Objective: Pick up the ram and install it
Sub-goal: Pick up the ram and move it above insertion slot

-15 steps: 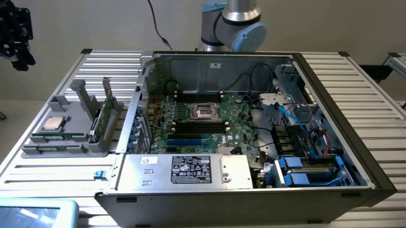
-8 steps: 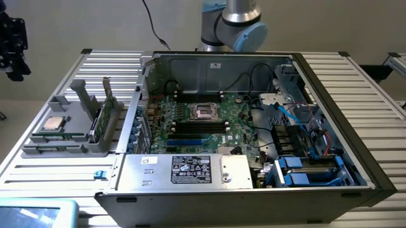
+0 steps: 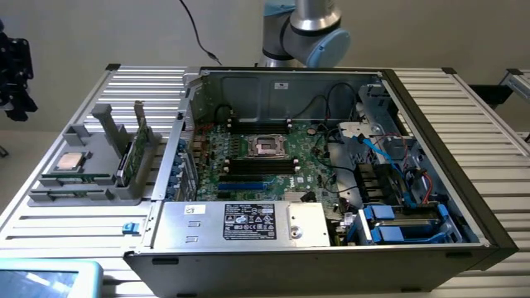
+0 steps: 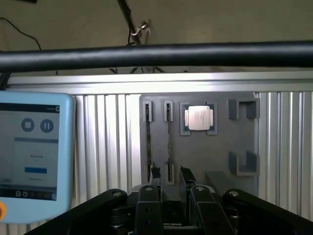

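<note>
A: Nearest first: pincer [image 4: 178,213] state?

B: Jaws apart, nothing clamped between. Empty.

A: Just ahead of the fingertips?

B: Near edge of the grey holder [image 4: 205,156], plus a dark upright piece [image 4: 185,181], hard to identify. Best treated as an obstacle: come in from above, no sweeping across.

A: And the ram [image 3: 126,164]?

B: A little beyond the pincer, standing on its long edge in a holder slot, thin edge up. Not yet touched. Judging by that pose: turn the jaws to face the two flat sides, centre over the middle of the stick, descend straight, close gently near the top edge, avoid any twist that might bind it in the slot.

A: Anything beside it?

B: Processor chip [image 4: 198,117], flat in its own recess alongside the ram's far end, apart from it. Worth clearing with the outer finger.

A: Farther off?

B: Tablet [image 4: 34,147] off to one side on the slatted surface [image 4: 112,147]. Black cable [image 4: 195,53] crossing beyond the holder. Open computer case [image 3: 282,96] well apart, with vacant-looking memory slots [image 3: 260,164] beside the socket, though hard to say for certain.
</note>
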Robot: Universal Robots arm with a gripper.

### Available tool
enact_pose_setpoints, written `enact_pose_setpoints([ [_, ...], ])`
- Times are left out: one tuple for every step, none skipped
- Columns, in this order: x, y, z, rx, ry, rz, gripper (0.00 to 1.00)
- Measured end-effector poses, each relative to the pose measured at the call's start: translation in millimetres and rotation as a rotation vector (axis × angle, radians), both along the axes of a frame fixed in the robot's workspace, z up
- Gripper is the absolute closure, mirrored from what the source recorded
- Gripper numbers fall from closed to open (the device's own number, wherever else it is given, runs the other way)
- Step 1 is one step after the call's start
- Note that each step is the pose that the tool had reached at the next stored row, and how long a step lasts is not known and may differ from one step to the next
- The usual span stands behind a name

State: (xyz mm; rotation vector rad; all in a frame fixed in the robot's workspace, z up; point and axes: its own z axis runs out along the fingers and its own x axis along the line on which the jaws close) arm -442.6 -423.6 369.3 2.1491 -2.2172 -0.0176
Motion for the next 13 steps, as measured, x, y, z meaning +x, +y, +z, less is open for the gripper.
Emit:
enact_pose_setpoints([
  [0.0,-2.1,-1.8,0.0007,0.0005,0.002,0.71],
  [0.0,-4.3,-3.6,0.0015,0.001,0.004,0.71],
  [-0.1,-6.5,-5.5,0.0024,0.0017,0.006,0.71],
  [-0.1,-8.8,-7.3,0.0032,0.0023,0.009,0.71],
  [-0.1,-11.3,-9.1,0.004,0.0029,0.011,0.71],
  [-0.1,-13.8,-10.9,0.0047,0.0035,0.013,0.71],
  [-0.1,-16.7,-12.8,0.0056,0.0042,0.015,0.71],
  [0.0,-19.4,-14.6,0.0063,0.0047,0.018,0.71],
  [-0.1,-21.8,-16.3,0.0071,0.0052,0.019,0.71],
  [0.0,-24.6,-18.2,0.0078,0.0058,0.022,0.71],
  [0.0,-27.4,-20.1,0.0087,0.0064,0.024,0.71],
  [-0.1,-30.0,-21.9,0.0094,0.007,0.026,0.71],
  [-0.1,-32.7,-23.7,0.0101,0.0077,0.028,0.71],
])
